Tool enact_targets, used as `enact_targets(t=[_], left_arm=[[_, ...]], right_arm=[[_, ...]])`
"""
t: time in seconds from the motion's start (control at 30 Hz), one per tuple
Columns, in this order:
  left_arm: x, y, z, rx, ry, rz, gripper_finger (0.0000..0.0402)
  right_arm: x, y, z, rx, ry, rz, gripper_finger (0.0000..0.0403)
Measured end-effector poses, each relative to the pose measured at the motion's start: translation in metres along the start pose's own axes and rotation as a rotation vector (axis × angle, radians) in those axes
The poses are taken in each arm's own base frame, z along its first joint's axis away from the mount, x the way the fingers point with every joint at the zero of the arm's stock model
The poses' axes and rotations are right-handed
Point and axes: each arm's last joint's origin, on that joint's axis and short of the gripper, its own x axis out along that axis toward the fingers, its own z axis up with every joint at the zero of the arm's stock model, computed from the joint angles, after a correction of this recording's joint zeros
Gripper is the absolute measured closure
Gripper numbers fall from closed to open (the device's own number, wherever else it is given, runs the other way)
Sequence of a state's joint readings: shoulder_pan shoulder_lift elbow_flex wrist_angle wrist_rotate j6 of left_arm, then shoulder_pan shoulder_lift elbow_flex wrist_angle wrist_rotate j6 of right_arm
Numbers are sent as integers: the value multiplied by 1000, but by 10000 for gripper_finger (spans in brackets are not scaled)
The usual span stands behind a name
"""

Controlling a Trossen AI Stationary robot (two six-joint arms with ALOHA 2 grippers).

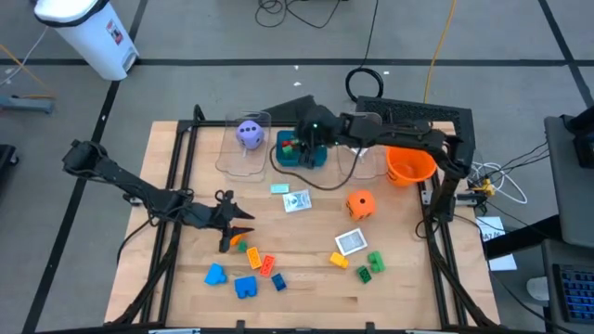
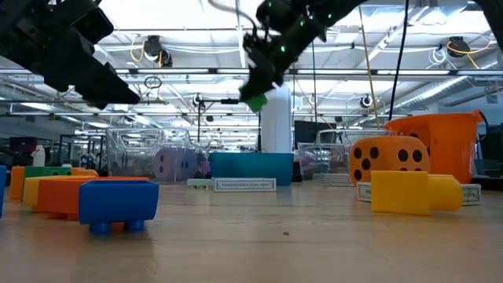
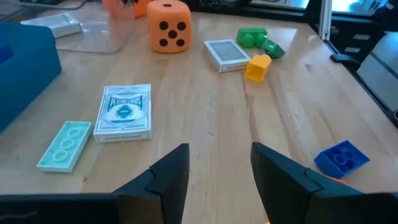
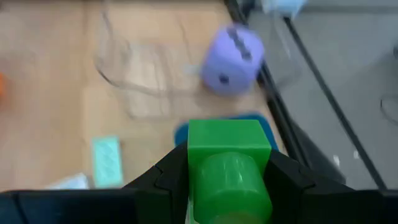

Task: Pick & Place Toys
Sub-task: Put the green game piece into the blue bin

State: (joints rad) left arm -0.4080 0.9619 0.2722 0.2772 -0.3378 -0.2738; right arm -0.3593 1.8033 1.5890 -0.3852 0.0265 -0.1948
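My right gripper [image 1: 311, 139] is shut on a green brick [image 4: 229, 163] and hangs high over the teal tray [image 1: 303, 158] at the table's far side; it also shows in the low view [image 2: 259, 86]. A purple die [image 1: 249, 134] lies in a clear bin. My left gripper [image 3: 217, 168] is open and empty, well above the table near an orange and a green brick [image 1: 239, 243]. An orange die [image 1: 360, 204], picture cards [image 1: 297, 199] and loose bricks [image 1: 246, 286] rest on the table. My right gripper pinches the green brick's two opposite sides [image 4: 194, 155] between its two fingers. The fingers come from above, slanting down. The brick is lifted clear, hanging below the fingers [image 2: 255, 101] above the teal tray.
An orange bowl [image 1: 408, 165] stands at the far right beside a second clear bin [image 1: 364, 160]. A teal flat piece [image 1: 278, 188] lies near the cards. Yellow and green bricks [image 1: 367, 263] lie near the right front. Dark frame rails [image 1: 176, 186] run along both table sides.
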Motion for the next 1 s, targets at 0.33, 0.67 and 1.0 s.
enact_targets(t=[0.33, 0.67, 1.0], left_arm=[[1, 1, 4, 48, -32, 7, 236], [1, 3, 3, 48, -19, 18, 236], [1, 4, 1, 48, -7, 19, 220]], right_arm=[[56, -34, -49, 64, 229, 3, 268], [77, -33, -70, 54, 343, 24, 268], [80, -29, -84, 53, 382, 30, 267]])
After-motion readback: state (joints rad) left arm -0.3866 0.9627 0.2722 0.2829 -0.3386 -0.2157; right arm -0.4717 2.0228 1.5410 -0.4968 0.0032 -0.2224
